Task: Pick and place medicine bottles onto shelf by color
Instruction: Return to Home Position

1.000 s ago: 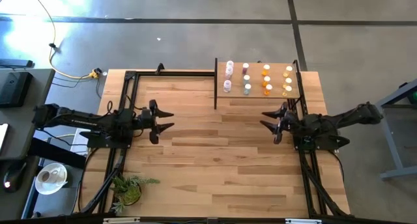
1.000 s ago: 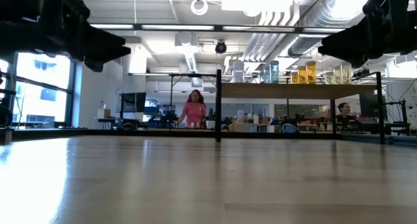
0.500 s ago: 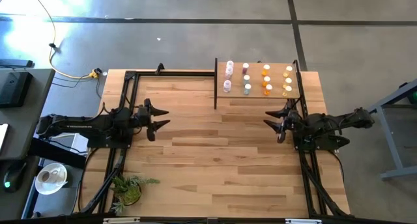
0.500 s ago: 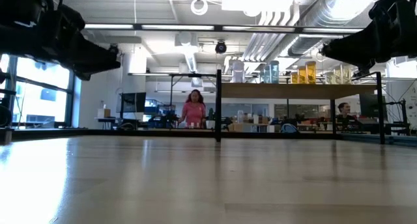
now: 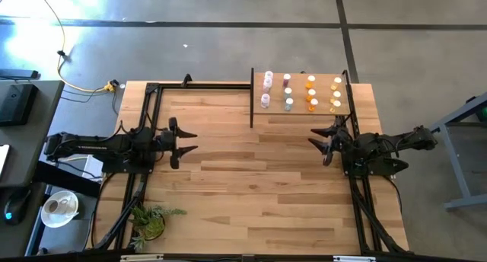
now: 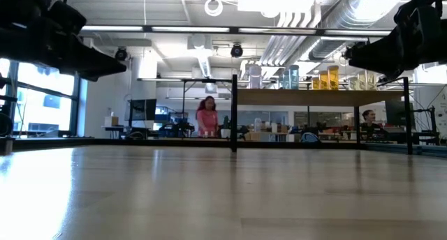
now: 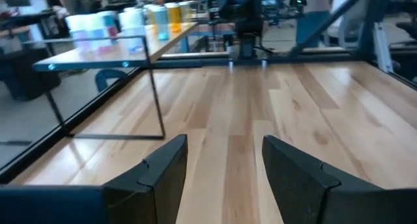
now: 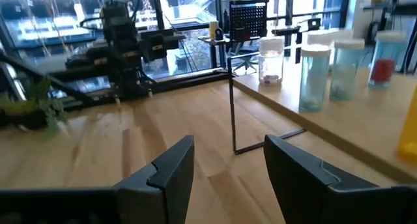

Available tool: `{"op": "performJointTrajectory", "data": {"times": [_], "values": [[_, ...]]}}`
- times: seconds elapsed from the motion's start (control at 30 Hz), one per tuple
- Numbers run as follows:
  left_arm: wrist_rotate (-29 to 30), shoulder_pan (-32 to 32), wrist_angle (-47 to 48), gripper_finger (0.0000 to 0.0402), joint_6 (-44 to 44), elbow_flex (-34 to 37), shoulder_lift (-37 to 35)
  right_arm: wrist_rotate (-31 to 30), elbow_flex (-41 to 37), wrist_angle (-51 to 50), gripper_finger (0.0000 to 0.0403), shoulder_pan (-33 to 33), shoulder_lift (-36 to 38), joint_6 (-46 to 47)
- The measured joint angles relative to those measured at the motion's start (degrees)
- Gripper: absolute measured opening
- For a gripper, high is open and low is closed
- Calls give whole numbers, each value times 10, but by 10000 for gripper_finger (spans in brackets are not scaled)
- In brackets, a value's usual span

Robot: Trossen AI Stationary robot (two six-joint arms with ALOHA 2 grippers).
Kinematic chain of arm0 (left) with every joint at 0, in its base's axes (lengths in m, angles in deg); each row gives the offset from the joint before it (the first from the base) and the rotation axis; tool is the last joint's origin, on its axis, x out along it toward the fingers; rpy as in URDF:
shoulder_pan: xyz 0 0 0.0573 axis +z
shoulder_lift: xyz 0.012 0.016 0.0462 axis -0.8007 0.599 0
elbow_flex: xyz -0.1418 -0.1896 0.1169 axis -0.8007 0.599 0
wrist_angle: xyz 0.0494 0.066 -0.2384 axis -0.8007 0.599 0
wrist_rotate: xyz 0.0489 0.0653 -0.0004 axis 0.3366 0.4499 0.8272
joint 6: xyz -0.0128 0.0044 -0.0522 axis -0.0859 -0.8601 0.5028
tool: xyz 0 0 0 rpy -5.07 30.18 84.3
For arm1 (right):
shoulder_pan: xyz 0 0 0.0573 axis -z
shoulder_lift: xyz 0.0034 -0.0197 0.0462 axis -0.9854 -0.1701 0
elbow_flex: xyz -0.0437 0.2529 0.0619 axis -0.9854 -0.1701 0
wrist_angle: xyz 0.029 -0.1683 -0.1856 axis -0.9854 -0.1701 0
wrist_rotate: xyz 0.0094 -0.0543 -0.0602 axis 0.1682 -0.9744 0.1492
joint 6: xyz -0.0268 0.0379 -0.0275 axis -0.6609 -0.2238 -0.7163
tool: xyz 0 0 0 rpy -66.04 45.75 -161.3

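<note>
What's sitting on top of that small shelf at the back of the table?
About a dozen white-capped bottles stand on the shelf in colour groups: pale pink, grey-teal, orange, yellow. From above, the board hides the table beneath it.

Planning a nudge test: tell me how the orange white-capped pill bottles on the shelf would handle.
The orange white-capped pill bottles stand upright and narrow: a nudge probably tips them. As cylinders, they would likely roll. Close-set on the light-wood shelf, one might knock neighbours.
</note>
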Motion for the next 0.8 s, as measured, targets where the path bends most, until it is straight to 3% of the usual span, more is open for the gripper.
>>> {"op": "performJointTrajectory", "data": {"times": [0.2, 0.8], "values": [[-2, -5, -1, 188, -9, 0, 0, 0, 0, 0, 177, 0, 0, 61], [-2, -5, -9, 188, 5, 0, 0, 0, 0, 0, 177, 0, 0, 60]]}}
